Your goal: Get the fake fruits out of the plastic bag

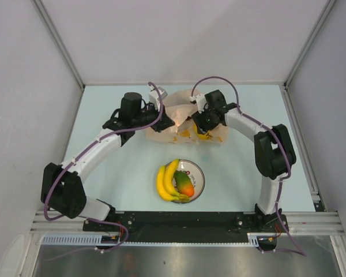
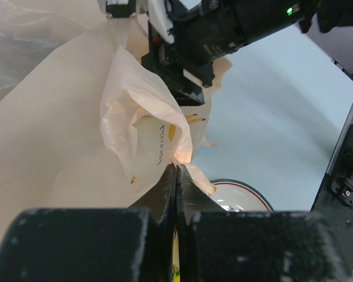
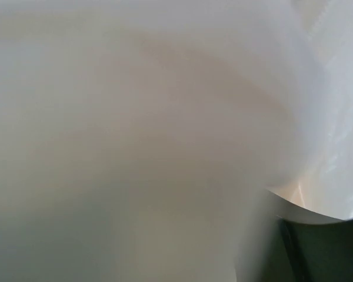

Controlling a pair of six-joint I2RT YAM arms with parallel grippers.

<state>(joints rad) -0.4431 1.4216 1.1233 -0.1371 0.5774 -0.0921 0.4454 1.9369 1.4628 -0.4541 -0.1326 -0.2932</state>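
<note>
Pale blue-green worktop (image 1: 104, 167): carries every item listed, with both arms bolted at its near edge.

Plastic bag (image 1: 176, 104): thin, crinkly, translucent pale orange with small yellow printed marks. It lies at the far middle of the worktop with its long axis running left to right, between the two arms.

Right pincer (image 1: 197, 122): pushed down into the right half of the bag. The film covers nearly all of its wrist view and the tips are hidden from above; the jaws are apart, but I cannot tell whether anything is held.

Left pincer (image 2: 176, 176): jaws together, clamped on a fold of the bag's left edge and holding the film up.

Plate (image 1: 199, 172): round and white, near of the bag and apart from it.

Fake fruits, already out: banana bunch (image 1: 166, 182) and mango (image 1: 185, 184), side by side on the plate.

Fake fruits, not yet out: a yellow piece (image 1: 203, 137) shows at the bag's near edge, just beneath the right pincer on its plate side. Its long axis cannot be made out. The right arm is plainly nearer, so the pick looks to fall to it while the left arm keeps the bag pinned.
</note>
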